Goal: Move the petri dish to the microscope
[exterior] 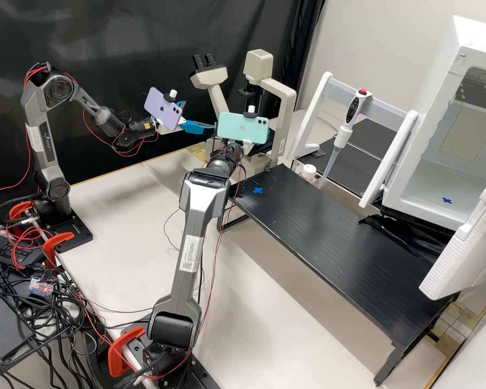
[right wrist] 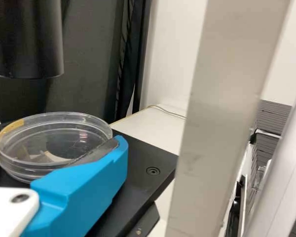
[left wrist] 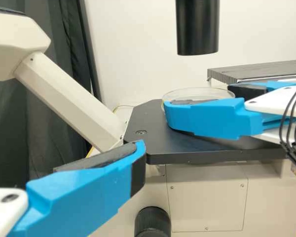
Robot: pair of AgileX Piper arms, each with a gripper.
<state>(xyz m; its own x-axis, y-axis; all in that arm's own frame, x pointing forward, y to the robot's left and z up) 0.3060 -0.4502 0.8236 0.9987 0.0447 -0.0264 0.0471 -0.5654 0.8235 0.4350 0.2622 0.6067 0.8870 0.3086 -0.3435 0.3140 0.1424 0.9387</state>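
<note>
The right gripper point(exterior: 247, 147) is at the microscope point(exterior: 279, 97) in the high view, behind a green phone. In the right wrist view, the right gripper point(right wrist: 56, 137) is open around the clear petri dish point(right wrist: 52, 140), over the black stage point(right wrist: 150, 157). The left wrist view shows the dish point(left wrist: 200, 93) level between the right gripper's fingers point(left wrist: 212, 117), below the black cylinder point(left wrist: 197, 27); whether it touches the stage point(left wrist: 148, 118) cannot be told. The left gripper point(exterior: 198, 115) stands open beside the microscope; one finger of the left gripper point(left wrist: 89, 192) shows near the stage's edge.
The microscope's upright arm point(right wrist: 212, 113) stands close to the right gripper, and its eyepiece tube point(left wrist: 69, 98) slants beside the stage. A black raised shelf point(exterior: 335, 243), a pipette on a stand point(exterior: 343, 135) and an open white cabinet point(exterior: 437, 183) are to the right.
</note>
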